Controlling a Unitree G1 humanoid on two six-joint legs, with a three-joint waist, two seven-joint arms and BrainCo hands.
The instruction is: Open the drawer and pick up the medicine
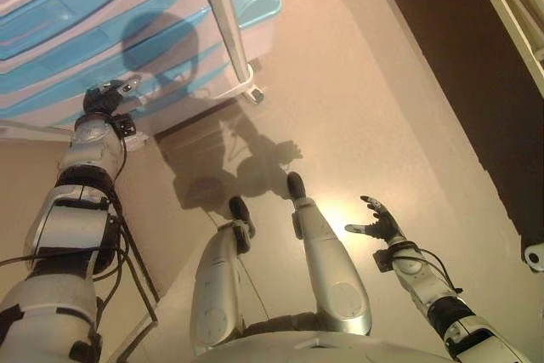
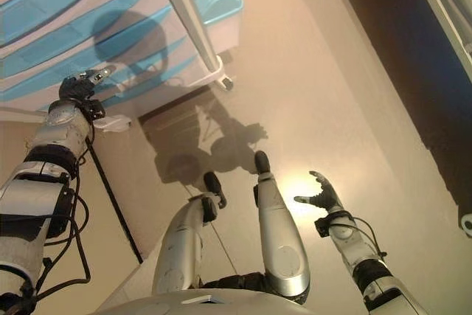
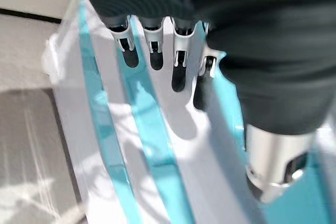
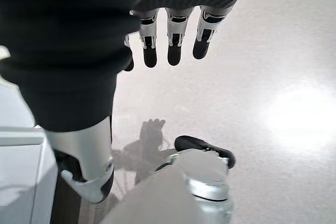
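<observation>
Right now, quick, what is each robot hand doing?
Left hand: open, fingers straight, reaching at the drawer cabinet, holding nothing.
Right hand: open, empty, out over the floor.

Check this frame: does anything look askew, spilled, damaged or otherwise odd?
Nothing stands out. The drawer cabinet stands with its blue-fronted drawers shut; the left robot hand reaches open toward them, and the right robot hand hangs open over bare floor. No medicine shows.
</observation>
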